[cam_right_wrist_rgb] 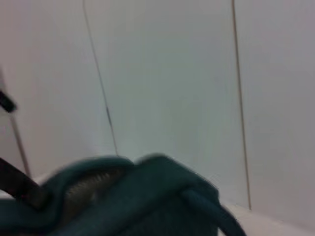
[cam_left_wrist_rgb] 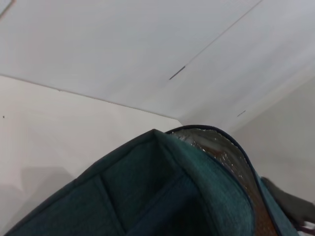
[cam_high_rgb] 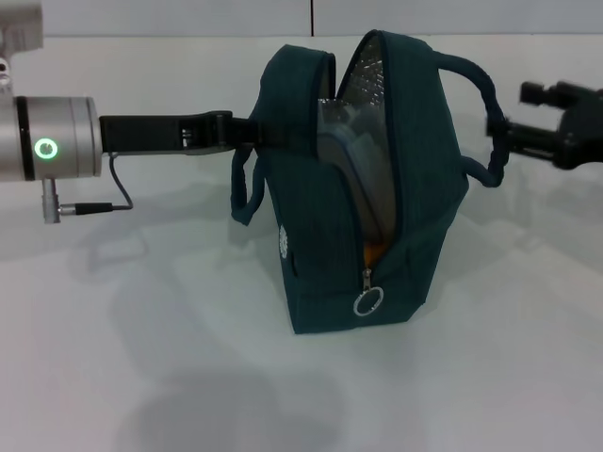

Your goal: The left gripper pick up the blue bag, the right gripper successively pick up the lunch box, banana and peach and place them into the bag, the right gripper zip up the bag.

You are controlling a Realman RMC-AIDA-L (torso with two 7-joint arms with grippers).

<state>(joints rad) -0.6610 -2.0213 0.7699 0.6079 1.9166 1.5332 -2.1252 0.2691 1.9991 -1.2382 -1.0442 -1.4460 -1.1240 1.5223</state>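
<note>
1. Left gripper [cam_high_rgb: 247, 132] was clamped on the blue bag's [cam_high_rgb: 320, 254] left rim, holding the mouth open.
2. Right gripper [cam_high_rgb: 504, 132] hung just right of the bag's right handle [cam_high_rgb: 480, 94]; its fingers were open.
3. Lunch box [cam_high_rgb: 353, 155] sat inside; something orange showed low in the slit.
4. Zipping looked next: reach the zipper pull [cam_high_rgb: 368, 299] on the near face.
5. Table [cam_high_rgb: 113, 358] lay open near and right.

A big white table [cam_high_rgb: 141, 377] holds everything. One thing stands on it: a blue bag [cam_high_rgb: 363, 188], upright, with its top open. The bag sits near the middle of the table. A grey shadow falls on the table in front of the bag and to its left.
</note>
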